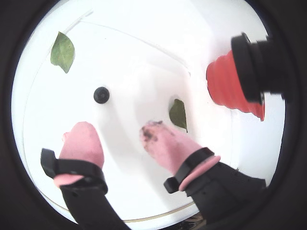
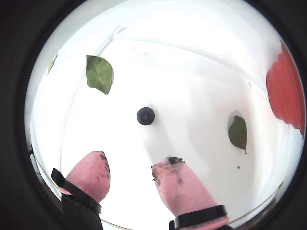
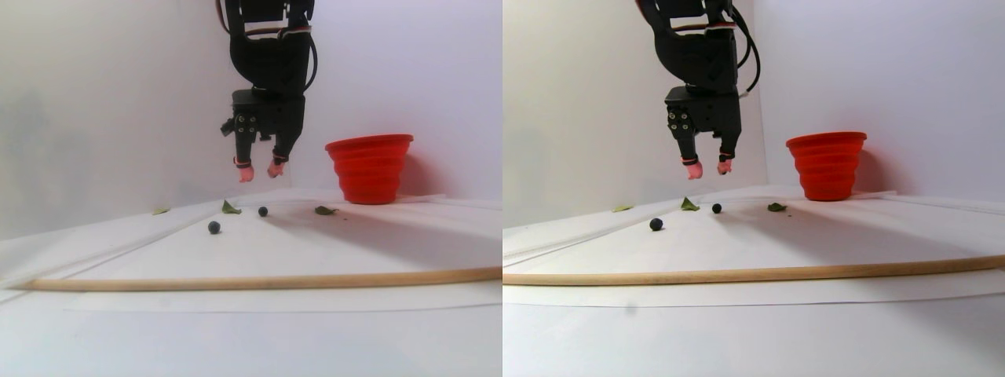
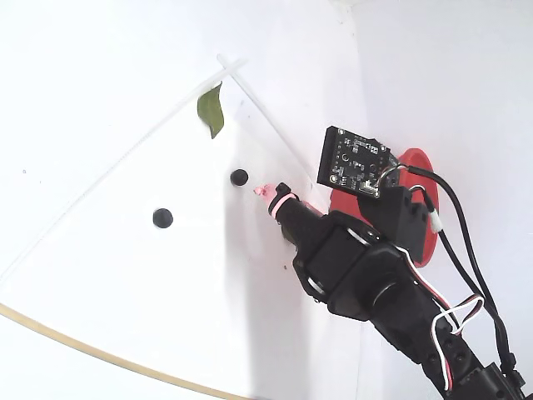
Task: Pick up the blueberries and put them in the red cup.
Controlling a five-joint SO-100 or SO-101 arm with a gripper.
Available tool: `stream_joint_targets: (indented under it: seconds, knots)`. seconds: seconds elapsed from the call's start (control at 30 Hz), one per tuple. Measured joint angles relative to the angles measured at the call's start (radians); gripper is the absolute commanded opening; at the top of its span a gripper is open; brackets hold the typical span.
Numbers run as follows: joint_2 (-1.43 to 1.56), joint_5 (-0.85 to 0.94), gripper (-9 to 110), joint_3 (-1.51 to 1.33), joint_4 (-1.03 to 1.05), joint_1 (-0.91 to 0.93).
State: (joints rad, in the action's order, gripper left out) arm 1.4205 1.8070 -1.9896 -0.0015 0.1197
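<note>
We see the gripper (image 3: 259, 171) hanging above the table (image 3: 314, 251), pink fingertips (image 1: 81, 141) spread, nothing held. Two blueberries show in the stereo pair view: one (image 3: 262, 211) just below the gripper, another (image 3: 214, 227) nearer, to the left; round, no long axis. Red cup (image 3: 369, 168) stands upright far right, mouth up. Green leaves (image 3: 230, 208) lie nearby, a wooden strip (image 3: 259, 280) nearer.

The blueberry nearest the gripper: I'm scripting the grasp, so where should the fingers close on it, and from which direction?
Come straight down from above. That blueberry is a small round ball lying alone on the flat white table, so no side is better; close the pink fingertips across its widest middle. The gripper hangs open above it, and the leaves lie clear of it.
</note>
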Motion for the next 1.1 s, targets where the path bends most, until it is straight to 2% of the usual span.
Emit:
stream_joint_targets:
  seconds: [1.1]
  knots:
    - [-0.215, 0.018, 17, 0.121, -0.114, 0.012]
